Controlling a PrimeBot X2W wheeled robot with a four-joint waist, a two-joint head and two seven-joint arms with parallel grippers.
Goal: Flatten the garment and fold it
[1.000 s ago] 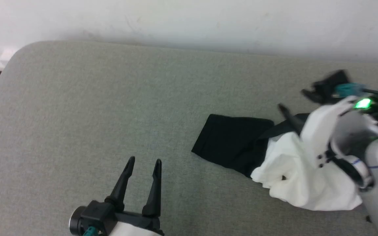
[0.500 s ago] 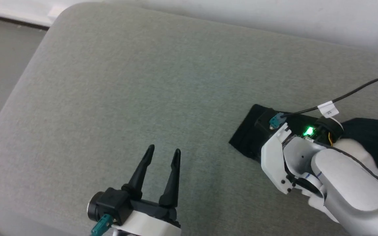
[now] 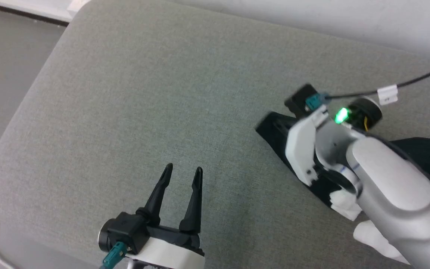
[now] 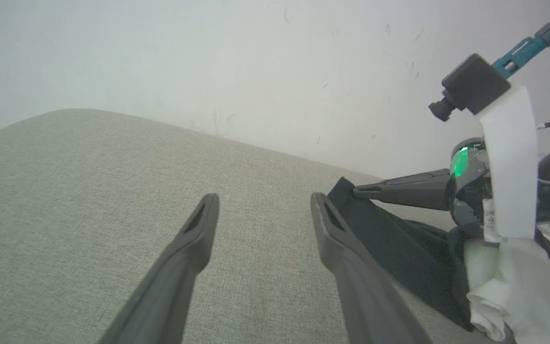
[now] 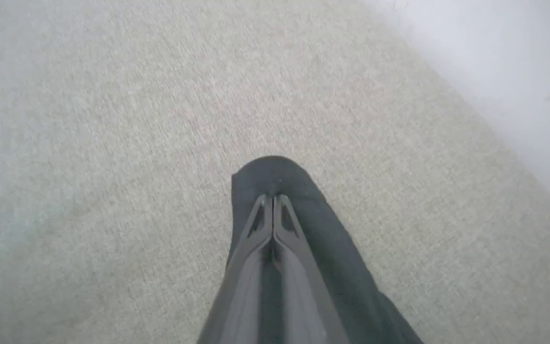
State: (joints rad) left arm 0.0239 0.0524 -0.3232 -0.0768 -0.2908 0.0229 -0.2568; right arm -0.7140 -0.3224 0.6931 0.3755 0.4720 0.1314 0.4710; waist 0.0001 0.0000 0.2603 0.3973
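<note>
The shirt (image 3: 274,129) is bunched at the right side of the grey cushion (image 3: 144,93). Its black sleeve (image 4: 399,248) is drawn out leftward, the cuff end pinched in the right gripper (image 5: 273,198). The white body (image 3: 343,207) is crumpled behind the sleeve.

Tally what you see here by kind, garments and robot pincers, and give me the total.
garment: 1
pincers: 2 (left pincer, right pincer)
Total: 3
</note>
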